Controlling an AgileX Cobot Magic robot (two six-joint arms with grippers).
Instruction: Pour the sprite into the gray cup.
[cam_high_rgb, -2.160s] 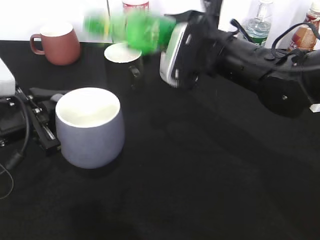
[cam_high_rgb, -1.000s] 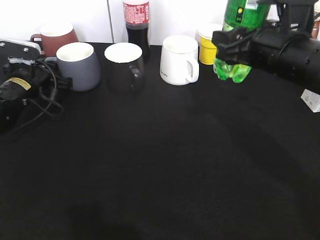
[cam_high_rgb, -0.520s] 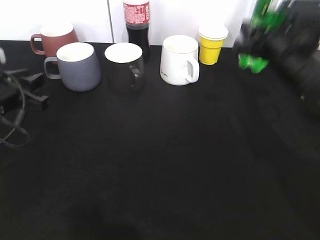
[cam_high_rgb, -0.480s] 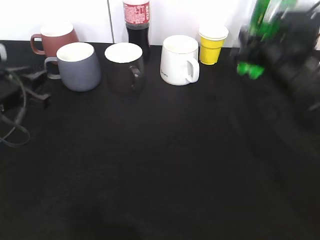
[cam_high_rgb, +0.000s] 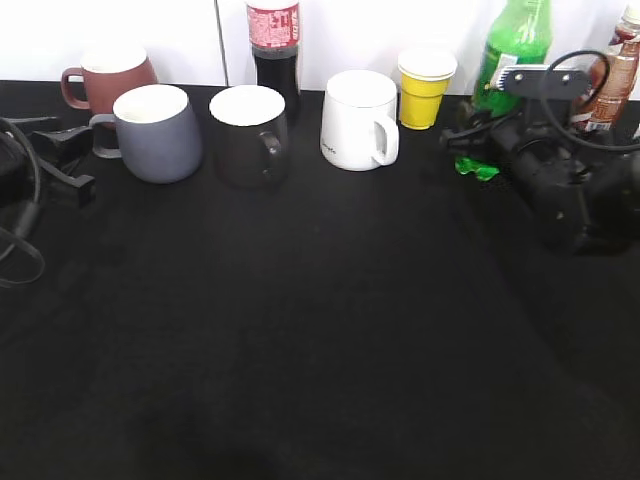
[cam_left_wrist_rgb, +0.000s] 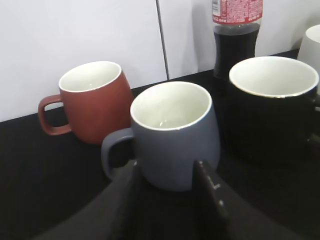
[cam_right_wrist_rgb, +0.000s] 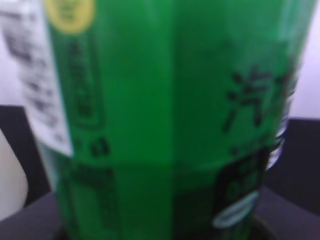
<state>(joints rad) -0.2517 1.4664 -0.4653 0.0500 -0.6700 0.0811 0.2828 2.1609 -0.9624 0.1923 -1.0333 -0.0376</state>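
Note:
The sprite (cam_high_rgb: 517, 38) stands at the back right, beside a yellow cup; its green base (cam_high_rgb: 478, 168) shows below my right gripper (cam_high_rgb: 487, 128). The bottle's green label (cam_right_wrist_rgb: 165, 115) fills the right wrist view, so the jaws are hidden there, but the gripper seems shut on the bottle. The gray cup (cam_high_rgb: 155, 132) stands at the back left, with its handle to the left, and looks empty (cam_left_wrist_rgb: 172, 132). My left gripper (cam_high_rgb: 72, 160) is open and empty, just left of the cup; its fingers (cam_left_wrist_rgb: 167, 172) frame the cup's lower wall.
A reddish-brown mug (cam_high_rgb: 108, 72), black mug (cam_high_rgb: 250, 132), cola bottle (cam_high_rgb: 273, 45), white mug (cam_high_rgb: 357, 118) and yellow cup (cam_high_rgb: 425, 88) line the back. A brown drink bottle (cam_high_rgb: 612, 70) stands at the far right. Cables (cam_high_rgb: 25, 235) lie at the left edge.
My right arm has carried the sprite from over the middle to the back right and lowered it upright. My left gripper has moved the gray cup to the back left and let it go.

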